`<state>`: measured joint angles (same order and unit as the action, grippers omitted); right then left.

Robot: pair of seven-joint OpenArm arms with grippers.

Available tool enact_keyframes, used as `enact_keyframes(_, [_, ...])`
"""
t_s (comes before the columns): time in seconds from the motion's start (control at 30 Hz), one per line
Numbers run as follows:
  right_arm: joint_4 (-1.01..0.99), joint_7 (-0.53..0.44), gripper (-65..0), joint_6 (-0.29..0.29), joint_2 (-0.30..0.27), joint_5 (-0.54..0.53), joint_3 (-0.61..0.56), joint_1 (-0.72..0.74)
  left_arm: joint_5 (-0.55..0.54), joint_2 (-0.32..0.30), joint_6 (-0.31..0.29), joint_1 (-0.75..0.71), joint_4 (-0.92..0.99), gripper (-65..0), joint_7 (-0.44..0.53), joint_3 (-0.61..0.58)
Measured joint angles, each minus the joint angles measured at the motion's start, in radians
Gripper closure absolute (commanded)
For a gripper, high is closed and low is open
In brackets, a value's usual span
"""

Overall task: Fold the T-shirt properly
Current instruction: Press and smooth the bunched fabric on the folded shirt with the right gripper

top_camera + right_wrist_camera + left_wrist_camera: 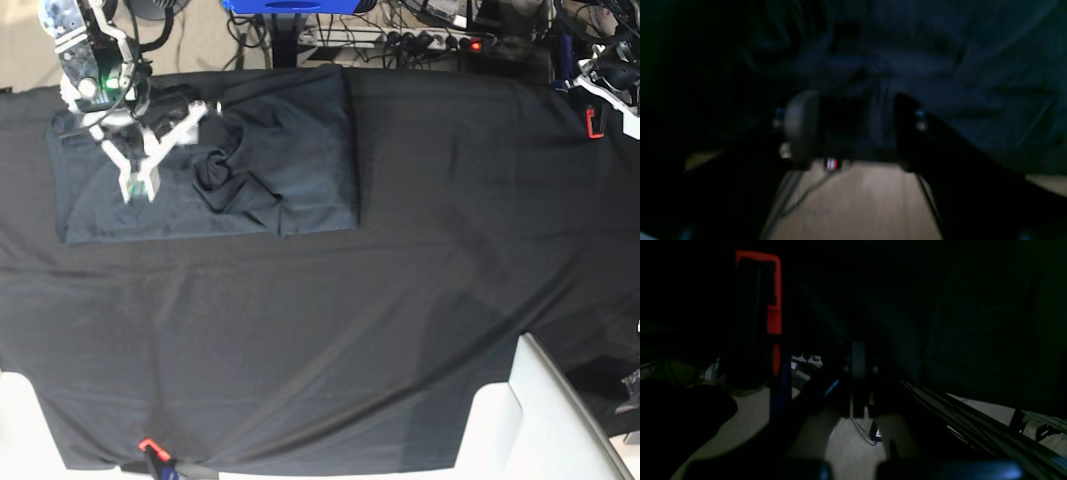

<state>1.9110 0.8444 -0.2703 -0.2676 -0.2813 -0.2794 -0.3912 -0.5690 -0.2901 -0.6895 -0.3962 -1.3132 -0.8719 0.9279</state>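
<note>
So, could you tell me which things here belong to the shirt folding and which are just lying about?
For the job:
- T-shirt, lying folded with a bunched lump of cloth in its middle
- right gripper, open over the shirt
- left gripper, shut, off past the table edge

Just lying about:
- black table cloth
- red clamp
- power strip

The right arm (95, 60) at the far left is white and silver with black cabling and a green spot near its wrist. Its end effector (138, 180) has pale, angular fingers; up close one finger (800, 128) looks grey and rounded with small screws, the other black. The left arm (610, 75) at the far right is white with black cables.
</note>
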Motion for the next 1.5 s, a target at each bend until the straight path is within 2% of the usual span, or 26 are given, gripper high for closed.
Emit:
enact_keyframes(0.1, [0.042,-0.064,-38.1,0.002,-0.009,0.002,0.0,0.012,0.0,-0.001,0.0,0.0,0.0,0.0,0.0,0.0])
enact_keyframes(0.17, [0.038,-0.049,-38.1,0.056,-0.01,0.003,-0.015,0.047,0.0,-0.002,0.0,0.0,0.0,0.0,0.0,0.0])
enact_keyframes(0.23, [0.023,-0.043,-38.1,0.137,-0.014,0.02,-0.074,0.098,0.0,0.0,0.0,0.0,0.0,0.0,0.0,0.0])
enact_keyframes(0.27, [0.015,-0.026,-38.0,0.156,-0.011,0.014,-0.104,0.117,0.0,0.0,0.0,0.0,0.0,0.0,0.0,0.0])
enact_keyframes(0.4, [0.005,-0.008,-37.1,0.161,-0.009,0.026,-0.241,0.154,0.0,-0.002,0.0,0.0,0.0,0.0,0.0,0.0])
enact_keyframes(0.47, [0.005,-0.006,-29.4,0.158,-0.009,0.081,-0.311,0.175,-0.001,0.0,0.0,0.0,0.0,0.0,0.0,0.0])
enact_keyframes(0.53, [0.005,-0.007,-16.5,0.157,-0.009,0.088,-0.375,0.197,0.0,0.0,0.0,0.0,0.0,0.0,0.0,0.0])
enact_keyframes(0.6, [-0.019,-0.022,-6.3,0.16,0.008,0.082,-0.428,0.204,0.0,0.0,0.0,0.0,0.0,0.0,0.0,0.0])
enact_keyframes(0.67, [-0.081,-0.01,-2.7,0.171,0.043,0.076,-0.443,0.211,-0.002,-0.001,0.0,0.0,0.0,0.0,0.0,0.0])
enact_keyframes(0.73, [-0.171,-0.011,-2.9,0.169,0.077,0.079,-0.443,0.241,-0.003,-0.001,0.0,0.0,0.0,0.0,0.0,0.0])
enact_keyframes(0.97, [-0.292,-0.067,-2.9,0.161,0.114,0.081,-0.441,0.323,-0.002,-0.001,0.0,0.0,0.0,0.0,0.0,0.0])
enact_keyframes(1.2, [-0.388,-0.07,-2.9,0.163,0.108,0.083,-0.436,0.36,-0.003,-0.002,0.0,0.001,0.012,0.0,0.0,0.0])
enact_keyframes(1.33, [-0.403,-0.109,-2.9,0.167,0.109,0.079,-0.436,0.363,0.0,0.0,0.0,-0.001,0.042,0.0,0.0,0.0])
enact_keyframes(1.5, [-0.449,-0.116,-2.9,0.164,0.105,0.08,-0.349,0.365,-0.002,-0.001,0.0,0.0,0.044,0.0,0.0,0.0])
